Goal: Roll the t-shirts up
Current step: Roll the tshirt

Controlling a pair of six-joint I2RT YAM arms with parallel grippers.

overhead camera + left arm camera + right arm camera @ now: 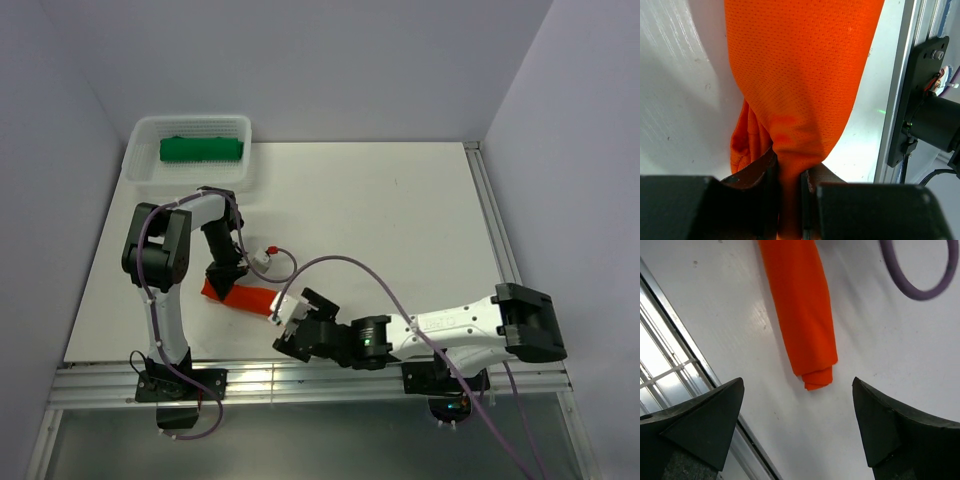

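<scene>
An orange-red t-shirt (245,297) lies rolled into a narrow tube on the white table, near the front. My left gripper (220,281) is shut on its left end; in the left wrist view the cloth (800,85) is pinched between the dark fingers (755,172). My right gripper (285,325) stands open just off the roll's right end, touching nothing. In the right wrist view the roll's layered end (815,375) lies between and ahead of the spread fingertips (715,407). A green t-shirt (203,149) lies rolled inside the white mesh basket (140,165).
The basket stands at the table's back left corner. A purple cable (340,262) loops over the table above the right arm and shows in the right wrist view (920,282). An aluminium rail (300,380) runs along the front edge.
</scene>
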